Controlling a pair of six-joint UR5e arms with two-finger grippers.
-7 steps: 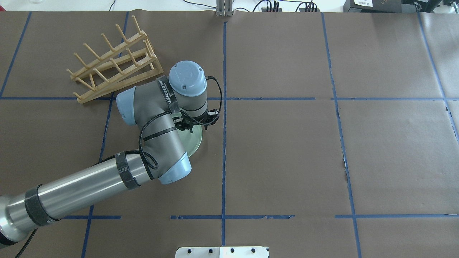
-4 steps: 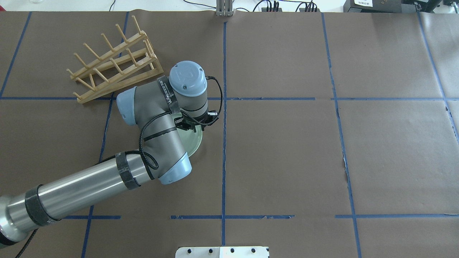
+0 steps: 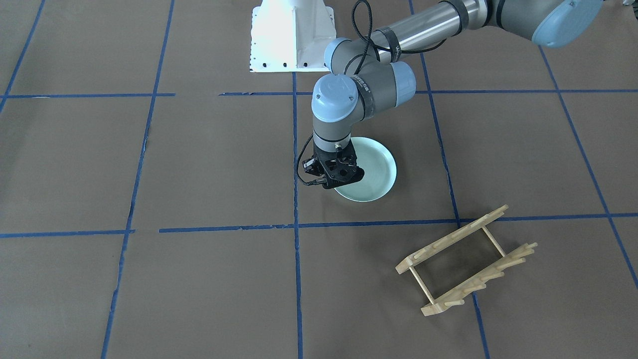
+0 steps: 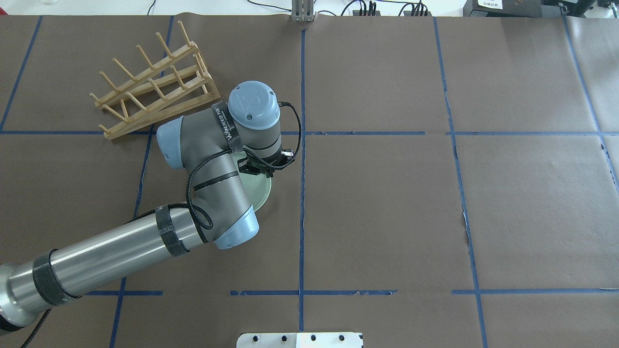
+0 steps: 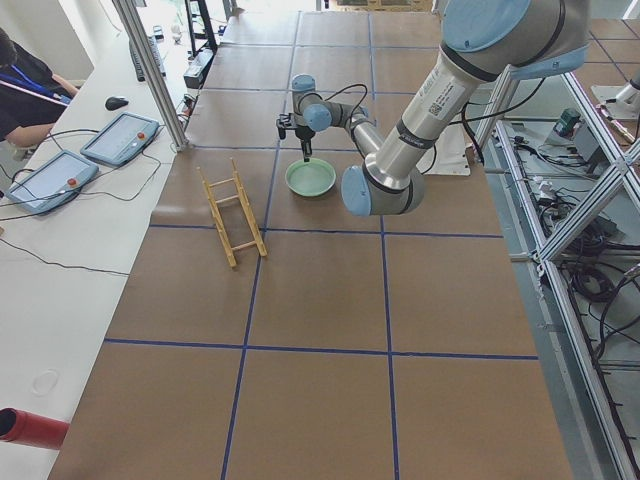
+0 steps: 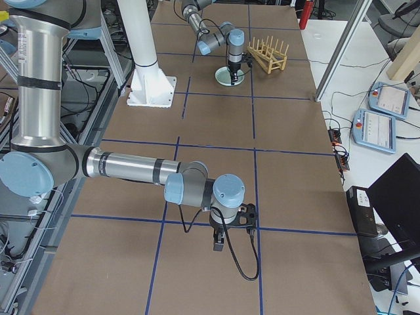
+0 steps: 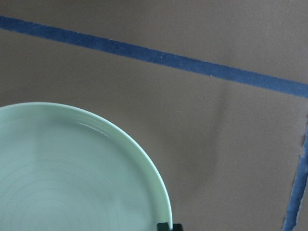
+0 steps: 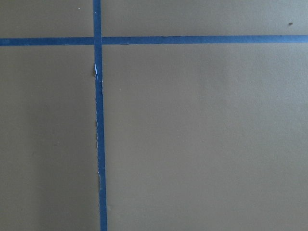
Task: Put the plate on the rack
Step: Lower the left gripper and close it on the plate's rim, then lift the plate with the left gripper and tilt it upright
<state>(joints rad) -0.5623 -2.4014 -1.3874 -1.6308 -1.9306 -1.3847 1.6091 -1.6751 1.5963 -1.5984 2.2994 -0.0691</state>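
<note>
The pale mint-green plate (image 3: 371,169) lies on the brown table near its middle, also seen in the overhead view (image 4: 261,195) and the left wrist view (image 7: 72,173). My left gripper (image 3: 340,183) points straight down at the plate's rim on the side towards the table's centre line. In the left wrist view its fingertips (image 7: 164,225) sit close together on the rim, shut on it. The wooden rack (image 3: 466,262) stands apart from the plate, at the far left in the overhead view (image 4: 154,84). My right gripper (image 6: 220,244) hovers over bare table far away. I cannot tell whether it is open or shut.
The robot's white base plate (image 3: 291,35) sits at the near table edge. Blue tape lines (image 8: 98,120) cross the brown table cover. My left arm's elbow and forearm (image 4: 145,241) hang over the table between the base and the plate. Tablets (image 5: 120,138) lie on a side bench.
My left wrist has shifted very slightly, and the plate's visible edge has moved a little with it. The rack has not moved.
</note>
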